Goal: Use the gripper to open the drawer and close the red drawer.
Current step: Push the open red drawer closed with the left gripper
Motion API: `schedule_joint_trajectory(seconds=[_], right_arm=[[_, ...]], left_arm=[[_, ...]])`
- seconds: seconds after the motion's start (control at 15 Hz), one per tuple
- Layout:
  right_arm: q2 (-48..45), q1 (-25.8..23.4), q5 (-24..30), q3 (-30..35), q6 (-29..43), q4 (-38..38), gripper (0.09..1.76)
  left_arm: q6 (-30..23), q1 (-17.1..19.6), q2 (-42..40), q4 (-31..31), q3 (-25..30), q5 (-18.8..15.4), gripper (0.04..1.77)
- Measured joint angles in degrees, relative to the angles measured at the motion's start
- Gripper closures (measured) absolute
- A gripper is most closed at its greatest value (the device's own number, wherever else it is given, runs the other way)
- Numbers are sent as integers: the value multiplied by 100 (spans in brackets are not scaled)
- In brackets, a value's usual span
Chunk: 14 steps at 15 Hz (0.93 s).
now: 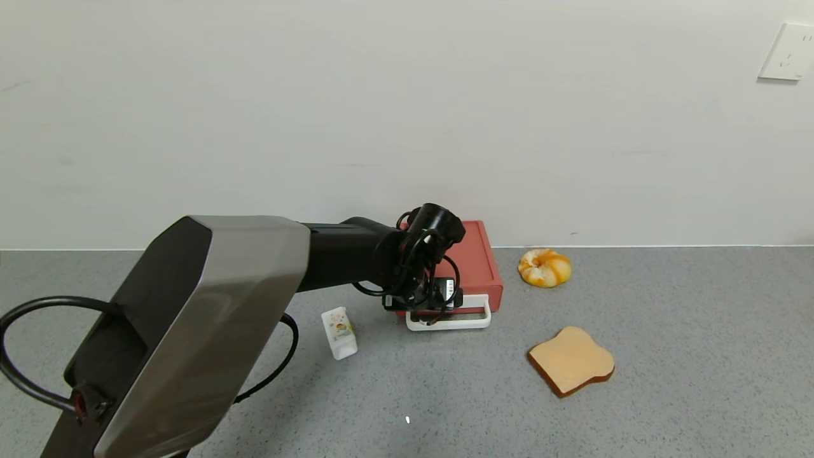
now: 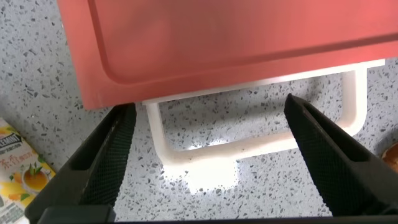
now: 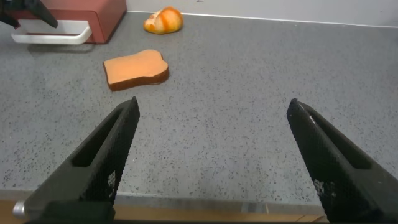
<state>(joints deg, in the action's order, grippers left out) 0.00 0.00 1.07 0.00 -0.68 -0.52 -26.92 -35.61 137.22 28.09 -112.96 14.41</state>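
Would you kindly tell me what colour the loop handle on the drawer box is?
White; the rectangular loop handle shows best in the left wrist view, against the brick-red plastic drawer box.

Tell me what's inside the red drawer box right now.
Nothing inside can be seen. The drawer looks shut, its red top covering any contents; only the white handle sticks out in front. The left tool hangs open over that handle. The right tool is open, farther away.

The drawer (image 1: 478,262) stands against the wall (image 1: 407,114), its handle (image 1: 449,321) in front. A carton (image 1: 339,332) lies to its left; a bagel (image 1: 544,267) lies to its right, with a bread slice (image 1: 571,360) nearer.
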Motion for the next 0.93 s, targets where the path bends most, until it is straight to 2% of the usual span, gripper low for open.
schedule_joint_trajectory(seconds=[0.53, 0.93], right_arm=[[0, 0, 2, 0, 0, 1, 10], [0, 0, 0, 0, 2, 0, 10]], left_arm=[[46, 41, 21, -74, 2, -2, 9], [16, -33, -224, 510, 28, 5, 9]])
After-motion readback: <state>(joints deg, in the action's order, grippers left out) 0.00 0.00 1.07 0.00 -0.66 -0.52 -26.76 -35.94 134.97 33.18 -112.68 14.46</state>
